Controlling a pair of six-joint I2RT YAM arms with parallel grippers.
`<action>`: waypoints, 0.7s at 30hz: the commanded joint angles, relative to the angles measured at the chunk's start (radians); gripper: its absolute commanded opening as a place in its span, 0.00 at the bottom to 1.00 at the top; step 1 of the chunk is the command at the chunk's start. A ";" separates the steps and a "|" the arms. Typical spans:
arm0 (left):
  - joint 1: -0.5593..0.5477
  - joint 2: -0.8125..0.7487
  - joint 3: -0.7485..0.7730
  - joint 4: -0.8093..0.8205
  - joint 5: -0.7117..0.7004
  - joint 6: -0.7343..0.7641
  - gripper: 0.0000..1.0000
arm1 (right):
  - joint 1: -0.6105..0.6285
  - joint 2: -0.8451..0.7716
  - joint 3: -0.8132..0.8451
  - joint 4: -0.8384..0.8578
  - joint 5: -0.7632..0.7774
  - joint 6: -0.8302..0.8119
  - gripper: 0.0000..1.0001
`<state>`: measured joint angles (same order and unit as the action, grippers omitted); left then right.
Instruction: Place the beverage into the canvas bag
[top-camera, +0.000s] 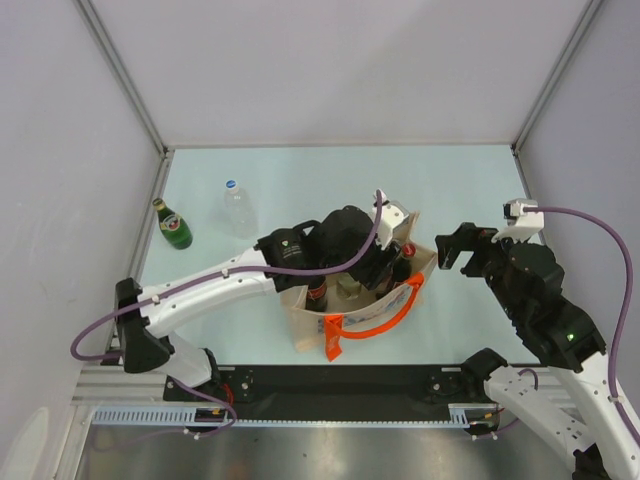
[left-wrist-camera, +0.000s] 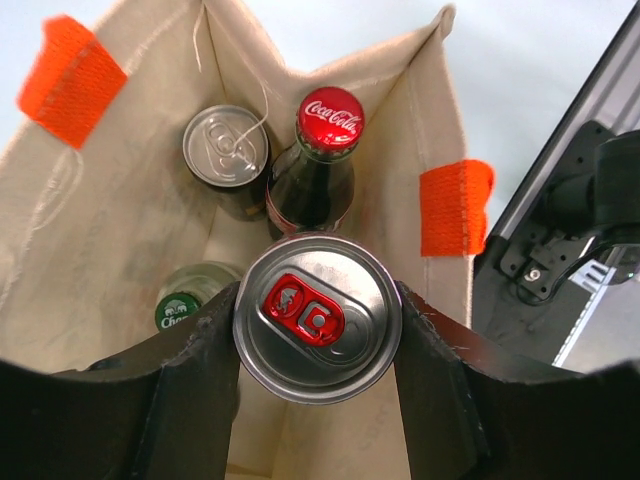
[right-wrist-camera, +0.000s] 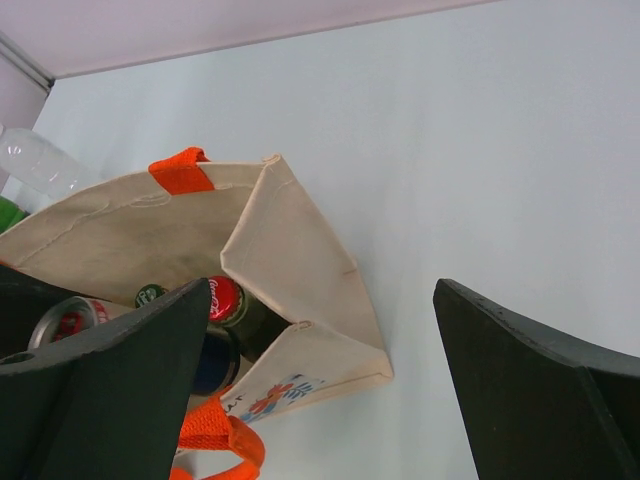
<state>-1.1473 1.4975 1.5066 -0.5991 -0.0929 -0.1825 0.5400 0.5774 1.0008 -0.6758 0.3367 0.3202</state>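
**Left gripper (left-wrist-camera: 318, 372) clamped on a can above the open bag**

I am looking down through my left wrist camera. Both fingers press against opposite sides of a can (left-wrist-camera: 318, 315), just under its rim. Its silver top, with a red tab, faces the lens. The can hangs tilted in the mouth of the bag (left-wrist-camera: 120, 230), and as far as I can tell it is not yet set down.

Below it, inside the bag, stand four drinks. A green-capped bottle (left-wrist-camera: 178, 310) is to the left, a second can (left-wrist-camera: 227, 146) is beyond that, and a Coca-Cola bottle (left-wrist-camera: 331, 118) with a red cap is just beside the second can. The free floor seems to be the near corner, directly under my can.

I judge the can to be smooth, thin-walled and fairly heavy if full. A side grip with a modest squeeze suits it: too much would dent it, too little would let it slip. The canvas is soft and its walls lean inward, so they may snag.

Right gripper (right-wrist-camera: 325, 370) is beside the bag, jaws spread wide with nothing between them.

Farther off on the table (top-camera: 450, 180), well apart from the bag, are a green bottle (top-camera: 172, 223) and a clear bottle (top-camera: 238, 207).
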 joint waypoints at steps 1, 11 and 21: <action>-0.006 0.009 0.006 0.113 0.001 0.008 0.00 | -0.002 -0.011 0.009 0.018 0.025 -0.007 1.00; -0.006 0.033 -0.065 0.136 -0.014 0.002 0.00 | -0.002 -0.010 -0.010 0.021 0.015 0.003 1.00; -0.006 0.079 -0.102 0.177 -0.025 0.008 0.00 | -0.002 -0.017 -0.008 0.016 0.012 0.010 1.00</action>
<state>-1.1473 1.5837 1.3983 -0.5434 -0.1017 -0.1825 0.5400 0.5724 0.9913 -0.6765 0.3359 0.3218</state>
